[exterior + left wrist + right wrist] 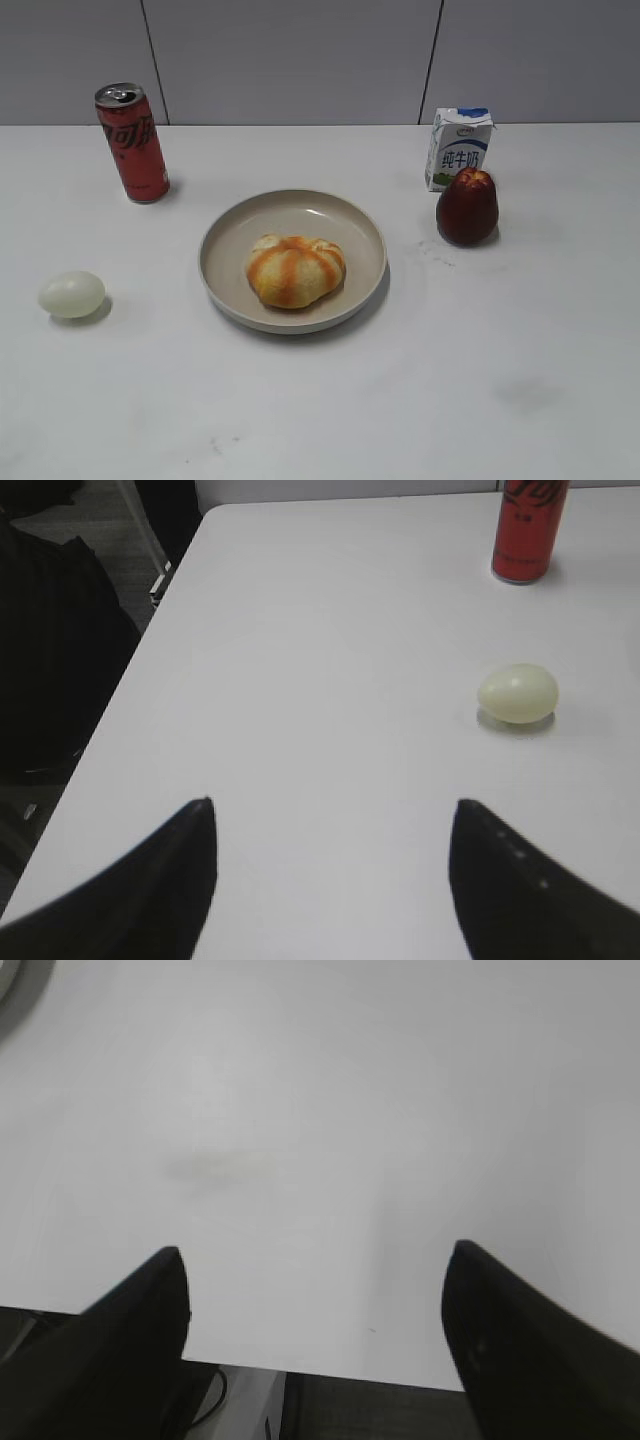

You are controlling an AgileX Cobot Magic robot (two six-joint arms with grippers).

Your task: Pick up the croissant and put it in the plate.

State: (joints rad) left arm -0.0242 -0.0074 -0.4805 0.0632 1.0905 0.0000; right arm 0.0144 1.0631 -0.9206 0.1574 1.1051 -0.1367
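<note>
On the plate (225, 240): croissant (295, 270), sitting mid-dish.
Both jaws spread wide, holding nothing, over bare surface (330, 1110); egg (517, 693) ahead-right of left jaws, croissant outside both wrist views.

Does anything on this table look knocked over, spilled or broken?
Nothing stands out. The striped yellow bread roll sits inside the beige round plate; the red drink can and small milk carton stand upright, unspilled.

Left gripper (332, 825), right gripper (315, 1270): black tapered fingers (matte).
</note>
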